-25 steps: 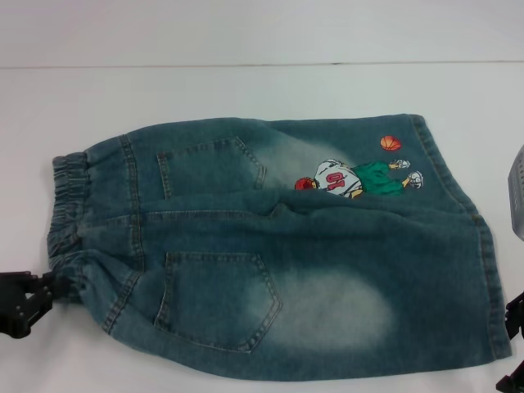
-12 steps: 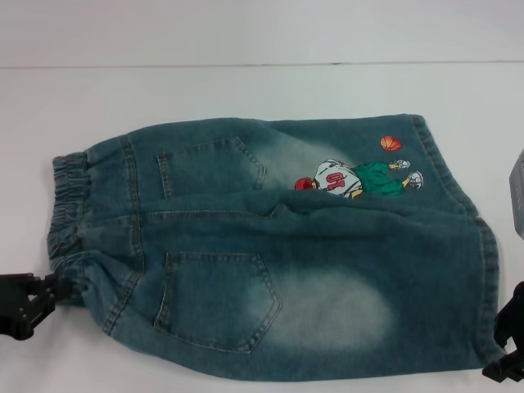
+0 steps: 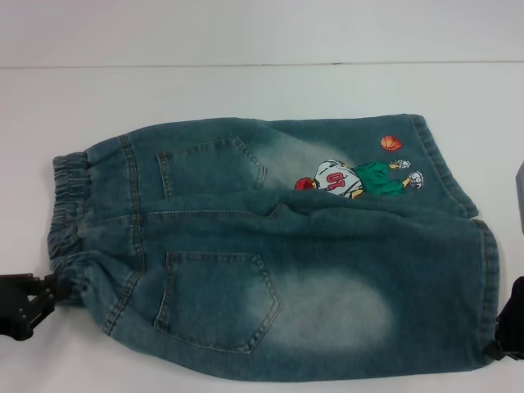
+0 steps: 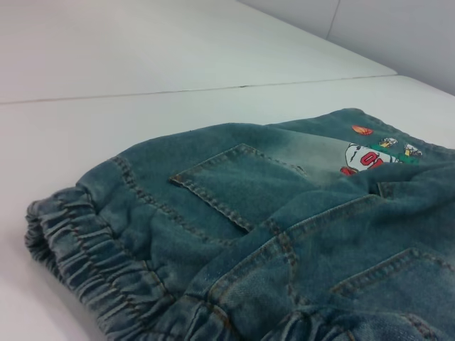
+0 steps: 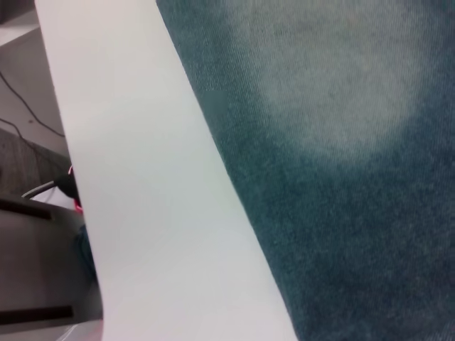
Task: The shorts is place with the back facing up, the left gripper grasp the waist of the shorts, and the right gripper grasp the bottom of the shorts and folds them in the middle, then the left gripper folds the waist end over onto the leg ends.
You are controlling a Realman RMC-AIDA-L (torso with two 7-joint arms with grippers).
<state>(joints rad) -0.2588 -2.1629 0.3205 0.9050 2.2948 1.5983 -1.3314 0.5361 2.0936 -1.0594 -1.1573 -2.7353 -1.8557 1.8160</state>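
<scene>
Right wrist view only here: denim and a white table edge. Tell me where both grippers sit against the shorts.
Observer: In the head view, the right gripper is at the near corner of the leg hem, on the robot's right.
Operator: Give me the left one.
Observer: The left gripper is at the near end of the elastic waistband, on the robot's left.
Operator: Confirm which side is up.
Observer: The shorts lie flat on the table, not yet folded, with the back pocket facing up.
</scene>
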